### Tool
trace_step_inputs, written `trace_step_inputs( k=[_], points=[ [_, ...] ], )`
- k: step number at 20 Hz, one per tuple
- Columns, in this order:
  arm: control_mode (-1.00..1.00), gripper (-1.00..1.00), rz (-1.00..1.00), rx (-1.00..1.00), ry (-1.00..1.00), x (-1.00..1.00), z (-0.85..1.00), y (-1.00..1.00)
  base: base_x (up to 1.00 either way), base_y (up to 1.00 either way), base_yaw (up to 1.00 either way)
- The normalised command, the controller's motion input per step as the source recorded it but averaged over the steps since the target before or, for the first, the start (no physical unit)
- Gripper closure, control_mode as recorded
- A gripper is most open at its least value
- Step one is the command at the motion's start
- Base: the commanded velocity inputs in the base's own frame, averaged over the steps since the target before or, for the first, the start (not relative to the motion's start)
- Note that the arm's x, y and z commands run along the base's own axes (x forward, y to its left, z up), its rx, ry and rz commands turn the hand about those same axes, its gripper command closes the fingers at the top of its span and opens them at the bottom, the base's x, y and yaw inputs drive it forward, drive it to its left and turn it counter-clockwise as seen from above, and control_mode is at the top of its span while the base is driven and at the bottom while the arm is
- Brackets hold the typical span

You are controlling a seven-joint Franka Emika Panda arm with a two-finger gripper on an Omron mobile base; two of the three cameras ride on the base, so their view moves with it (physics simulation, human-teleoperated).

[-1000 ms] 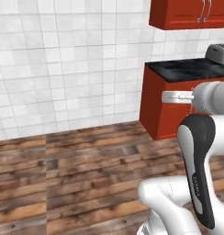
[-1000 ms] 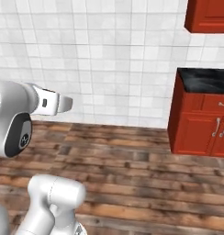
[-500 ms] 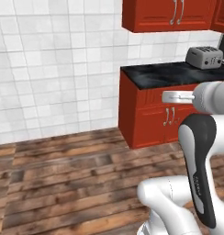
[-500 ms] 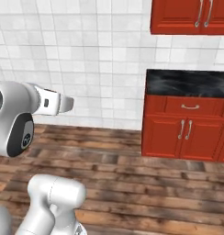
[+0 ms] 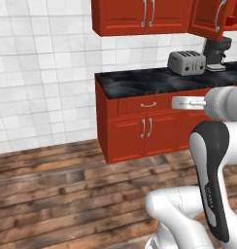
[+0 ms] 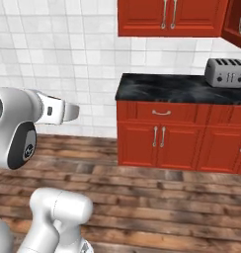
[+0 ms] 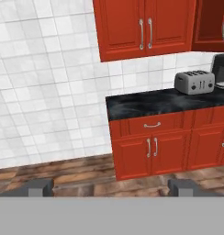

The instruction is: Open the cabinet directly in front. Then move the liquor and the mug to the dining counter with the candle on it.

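The red wall-hung cabinet has one door swung open at the far right, also seen as the door and the door. Beside that door a bit of glossy red, likely the mug, peeks from inside. The liquor, the dining counter and the candle are out of view. My gripper is open and holds nothing, well back from the cabinets over the wooden floor. Its dark fingertips stand wide apart. The hand points at the counter front.
A closed red double-door upper cabinet hangs left of the open one. Below runs a black marble wall counter on red base cabinets. On it stand a silver toaster and a dark coffee machine. White tiles cover the wall.
The whole picture has slid left, so the camera has swung right. The cabinets, counter and toaster have come further into view. The gripper stays open.
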Motion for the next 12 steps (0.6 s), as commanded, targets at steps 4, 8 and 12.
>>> trace_step_inputs(
  k=[4,8,12],
  points=[
    [1.00,-1.00,0.00,0.00,0.00,0.00,0.00,0.00,0.32,-1.00,-0.01],
    [1.00,-1.00,0.00,0.00,0.00,0.00,0.00,0.00,0.33,-1.00,0.00],
    [1.00,-1.00,0.00,0.00,0.00,0.00,0.00,0.00,0.40,-1.00,0.00]
  ],
)
